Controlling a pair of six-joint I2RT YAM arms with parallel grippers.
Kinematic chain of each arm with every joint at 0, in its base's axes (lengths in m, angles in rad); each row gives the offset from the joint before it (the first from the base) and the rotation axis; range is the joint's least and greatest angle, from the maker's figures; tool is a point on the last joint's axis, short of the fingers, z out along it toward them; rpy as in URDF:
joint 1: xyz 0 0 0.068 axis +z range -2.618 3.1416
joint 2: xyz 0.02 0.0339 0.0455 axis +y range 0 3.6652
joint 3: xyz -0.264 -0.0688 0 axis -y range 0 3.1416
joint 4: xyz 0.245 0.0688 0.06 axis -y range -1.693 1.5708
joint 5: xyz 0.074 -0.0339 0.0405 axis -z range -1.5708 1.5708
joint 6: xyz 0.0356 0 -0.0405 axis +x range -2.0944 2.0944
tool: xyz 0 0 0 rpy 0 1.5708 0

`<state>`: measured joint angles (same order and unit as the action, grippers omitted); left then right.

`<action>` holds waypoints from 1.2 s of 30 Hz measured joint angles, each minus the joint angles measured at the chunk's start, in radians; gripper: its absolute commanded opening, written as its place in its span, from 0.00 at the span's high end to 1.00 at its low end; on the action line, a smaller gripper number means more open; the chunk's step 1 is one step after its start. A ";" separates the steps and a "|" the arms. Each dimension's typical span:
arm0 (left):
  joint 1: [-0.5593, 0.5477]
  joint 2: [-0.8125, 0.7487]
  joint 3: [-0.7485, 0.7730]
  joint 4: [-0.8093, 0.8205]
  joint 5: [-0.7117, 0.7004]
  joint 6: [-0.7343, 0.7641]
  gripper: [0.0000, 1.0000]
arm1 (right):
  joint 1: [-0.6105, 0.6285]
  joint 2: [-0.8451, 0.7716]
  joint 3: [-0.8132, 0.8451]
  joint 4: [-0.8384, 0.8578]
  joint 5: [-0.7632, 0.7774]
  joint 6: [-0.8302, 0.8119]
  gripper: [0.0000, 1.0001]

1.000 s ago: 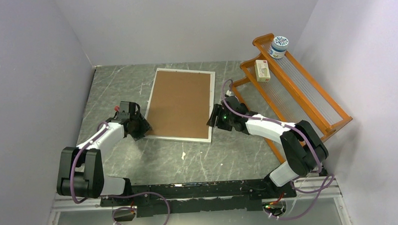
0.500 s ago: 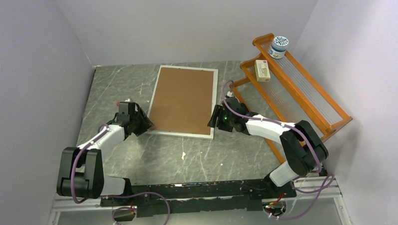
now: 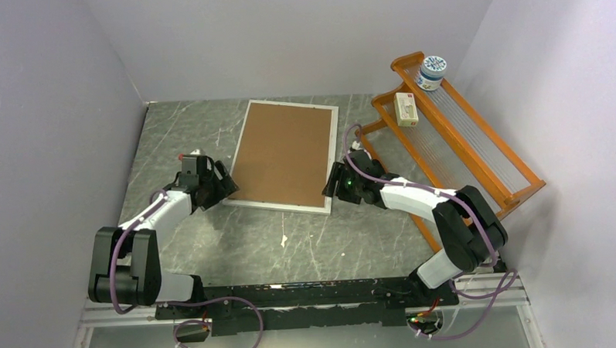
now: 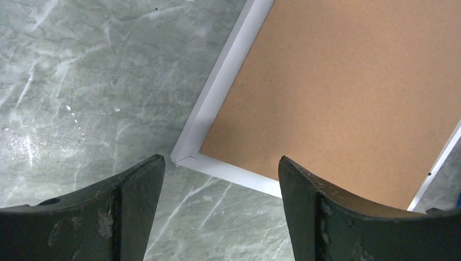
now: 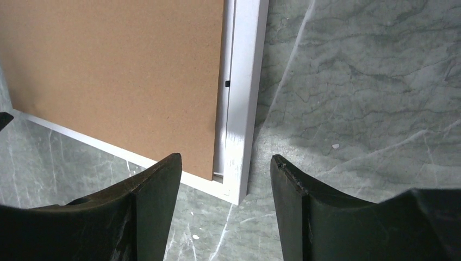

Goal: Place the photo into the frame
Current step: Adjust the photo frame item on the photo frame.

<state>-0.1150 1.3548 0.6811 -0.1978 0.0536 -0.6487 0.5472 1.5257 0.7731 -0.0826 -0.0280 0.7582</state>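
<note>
The frame lies face down on the grey marble table, its thin white rim around a brown backing board. The photo is hidden. My left gripper is at the frame's near left corner, open; in the left wrist view that corner of the frame and the board lie just beyond the left gripper, untouched. My right gripper stands open at the near right corner. In the right wrist view the frame rim and board sit ahead of the right gripper, with nothing between its fingers.
An orange wooden rack stands at the right, close behind my right arm, holding a blue-and-white jar and a small box. A small white scrap lies on the table near the front. Grey walls close in left, back and right.
The frame has slid a little away from the arms and to the right. My left gripper's jaws have opened wider at the corner. The right gripper has barely moved.
</note>
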 measured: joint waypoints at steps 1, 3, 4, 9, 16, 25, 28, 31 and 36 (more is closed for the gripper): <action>0.001 0.000 0.002 -0.008 -0.007 0.003 0.19 | 0.000 0.000 0.000 0.000 0.002 0.000 0.35; 0.002 -0.005 0.002 -0.015 -0.012 0.011 0.21 | 0.000 0.004 0.000 0.000 0.002 0.000 0.35; 0.005 -0.008 0.004 -0.017 -0.008 0.019 0.22 | -0.001 0.008 0.000 0.000 0.002 -0.001 0.35; 0.017 0.023 0.077 -0.018 0.048 0.074 0.29 | -0.005 0.040 0.000 0.001 -0.007 -0.003 0.36; 0.030 0.209 0.229 0.029 0.126 0.116 0.37 | -0.037 0.066 0.000 0.037 -0.078 0.003 0.35; 0.040 0.343 0.281 0.046 0.190 0.137 0.53 | -0.071 0.095 0.000 0.085 -0.143 0.008 0.36; 0.042 0.357 0.283 0.065 0.218 0.136 0.53 | -0.074 0.102 0.000 0.096 -0.159 0.009 0.35; 0.042 0.366 0.283 0.082 0.249 0.135 0.53 | -0.077 0.112 0.000 0.117 -0.180 0.009 0.35; 0.048 0.380 0.283 0.111 0.302 0.136 0.53 | -0.093 0.121 0.000 0.131 -0.223 0.008 0.34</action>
<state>-0.0669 1.7344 0.9646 -0.0868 0.3557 -0.5129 0.4538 1.6463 0.7727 0.0486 -0.2512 0.7666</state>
